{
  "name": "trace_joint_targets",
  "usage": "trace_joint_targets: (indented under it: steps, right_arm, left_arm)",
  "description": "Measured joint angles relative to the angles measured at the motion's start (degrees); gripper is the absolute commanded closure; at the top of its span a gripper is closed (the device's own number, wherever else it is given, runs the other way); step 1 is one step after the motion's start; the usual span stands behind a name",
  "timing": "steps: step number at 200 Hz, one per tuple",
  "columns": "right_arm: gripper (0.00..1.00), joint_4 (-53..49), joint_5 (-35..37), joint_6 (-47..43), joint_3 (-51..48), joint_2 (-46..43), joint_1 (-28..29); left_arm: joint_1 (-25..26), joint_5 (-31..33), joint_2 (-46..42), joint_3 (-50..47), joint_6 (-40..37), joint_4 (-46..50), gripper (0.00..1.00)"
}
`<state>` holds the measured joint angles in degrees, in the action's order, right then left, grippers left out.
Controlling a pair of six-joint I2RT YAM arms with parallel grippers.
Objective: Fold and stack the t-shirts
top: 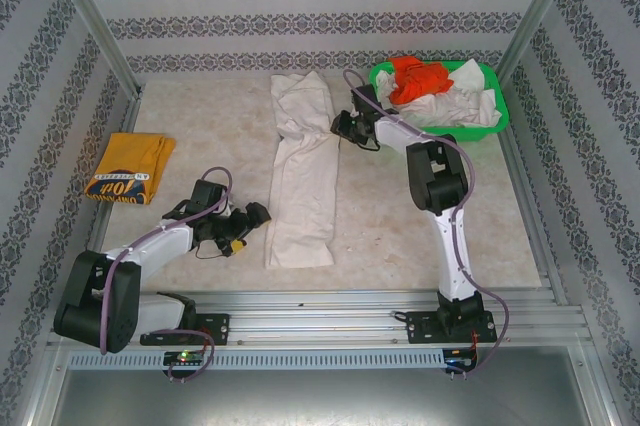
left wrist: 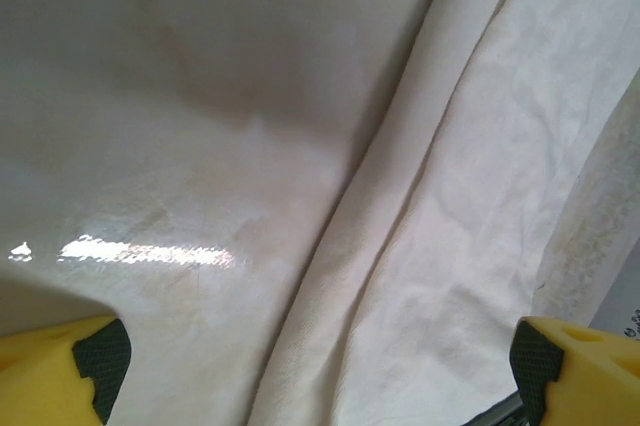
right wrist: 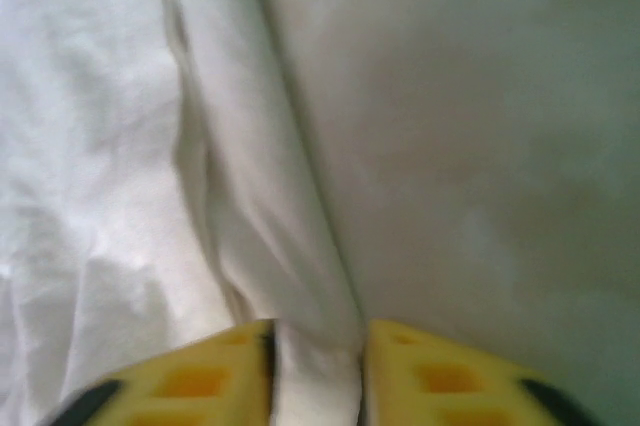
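A cream-white t-shirt [top: 302, 171] lies folded into a long strip down the middle of the table. My left gripper [top: 248, 229] sits at the strip's lower left edge. In the left wrist view the left gripper [left wrist: 320, 366] is open wide, over the t-shirt's [left wrist: 450, 196] folded edge and bare table. My right gripper [top: 340, 126] is at the strip's upper right edge. In the right wrist view the right gripper [right wrist: 318, 366] has its jaws apart with a fold of the t-shirt [right wrist: 100, 146] lying between them. A folded mustard-yellow t-shirt [top: 130, 168] lies at the far left.
A green basket [top: 497, 96] at the back right holds an orange-red shirt [top: 415, 78] and a white one [top: 455, 101]. Patterned walls close in the table [top: 200, 116] on three sides. A metal rail runs along the near edge.
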<state>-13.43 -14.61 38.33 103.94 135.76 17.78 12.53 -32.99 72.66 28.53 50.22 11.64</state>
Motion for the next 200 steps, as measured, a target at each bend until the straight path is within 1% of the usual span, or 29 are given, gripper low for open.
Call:
trace_joint_targets:
  steps: [3, 11, 14, 30, 35, 42, 63, 83, 109, 127, 149, 177, 200]
  right_arm:
    - [0.49, 0.39, -0.11, -0.87, -1.16, -0.92, 0.02]
    - [0.46, 0.79, -0.50, -1.14, -2.80, -2.47, 0.11]
    - [0.43, 1.36, -0.79, -1.53, -3.93, -3.50, 0.13]
    - [0.39, 3.91, -2.25, -4.22, -10.80, -9.81, 0.55]
    - [0.36, 4.81, -2.64, -5.01, -12.92, -11.91, 0.74]
    - [0.34, 6.03, -3.30, -6.99, -16.37, -15.19, 1.01]
    - [0.32, 8.13, -4.37, -13.73, -25.22, -24.76, 2.84]
    - [0.29, 9.53, -2.80, -21.70, -33.35, -33.68, 7.08]
    - [0.30, 10.62, -0.22, -35.26, -43.56, -42.66, 15.76]
    - [0.30, 9.92, 0.39, -45.81, -48.13, -45.77, 22.10]
    - [0.31, 5.95, 0.20, -56.85, -49.79, -47.01, 29.44]
    - [0.33, 1.79, 0.22, -64.85, -49.42, -46.62, 36.11]
    - [0.35, -0.74, 0.24, -69.35, -47.34, -42.95, 39.91]
  left_arm:
    - [0.11, 0.09, 0.00, 0.00, -0.02, 0.00, 0.00]
    - [0.17, 0.22, 0.00, 0.13, -0.24, 0.13, 0.00]
    - [0.17, 0.48, 0.00, 0.28, -0.48, 0.37, 0.00]
    - [0.52, 1.64, 0.39, 1.29, -2.01, 0.98, 0.00]
    - [0.61, 2.47, 0.83, 1.99, -2.69, 0.92, 0.00]
    - [0.59, 3.41, 1.49, 3.02, -3.54, 0.79, 0.00]
    - [-0.28, 5.18, 3.54, 6.71, -5.88, -0.55, 0.00]
    - [-2.89, 5.27, 5.57, 10.01, -7.91, -1.05, 0.00]
    - [-7.48, 4.98, 8.37, 12.39, -10.03, -2.03, 0.00]
    - [-11.04, 3.91, 10.03, 12.74, -11.06, -2.19, 0.00]
    - [-13.60, 3.91, 10.88, 12.74, -12.59, -2.03, 0.00]
    - [-13.68, 3.85, 10.88, 12.72, -14.29, -1.77, 0.00]
    - [-13.68, 3.82, 10.88, 12.61, -14.51, -1.79, 0.00]
